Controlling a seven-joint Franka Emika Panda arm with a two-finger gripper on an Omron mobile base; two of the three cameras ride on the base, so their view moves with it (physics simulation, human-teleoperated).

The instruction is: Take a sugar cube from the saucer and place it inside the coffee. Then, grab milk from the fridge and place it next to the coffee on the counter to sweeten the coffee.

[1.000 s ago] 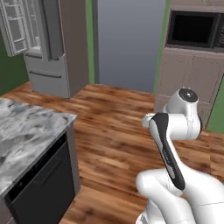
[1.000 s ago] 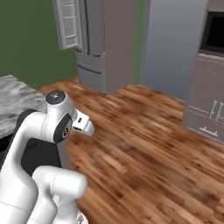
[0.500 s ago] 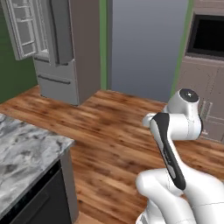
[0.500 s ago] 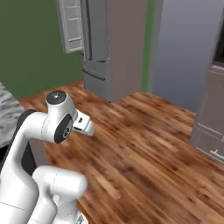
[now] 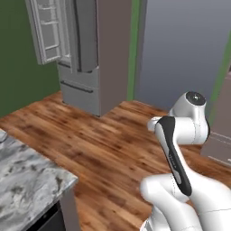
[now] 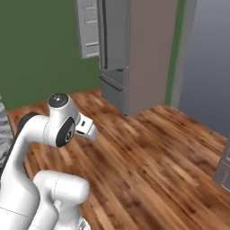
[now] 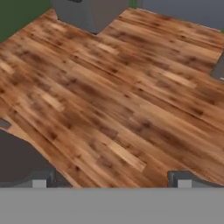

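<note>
The fridge (image 5: 85, 58) stands ahead to the left, tall and grey, with its upper left door (image 5: 47, 29) swung open and pale racks showing. The right base view has the fridge (image 6: 130, 49) at top centre. A corner of the marbled counter (image 5: 27, 180) lies at the lower left. My arm is folded up over the base. In the hand view my gripper (image 7: 111, 181) is open above bare wood floor, nothing between its fingertips (image 7: 39, 181). The sugar cube, saucer, coffee and milk are out of view.
Wood plank floor (image 5: 103, 149) stretches between the base and the fridge. A wide grey wall panel (image 5: 180, 49) stands right of the fridge. Green wall (image 6: 40, 49) runs to the left. A pale cabinet front (image 5: 221, 140) sits at the right edge.
The whole picture has shifted as the base drives: the fridge now looks larger and nearer, and the counter has slid to the lower left. The arm's pose and open gripper are unchanged.
</note>
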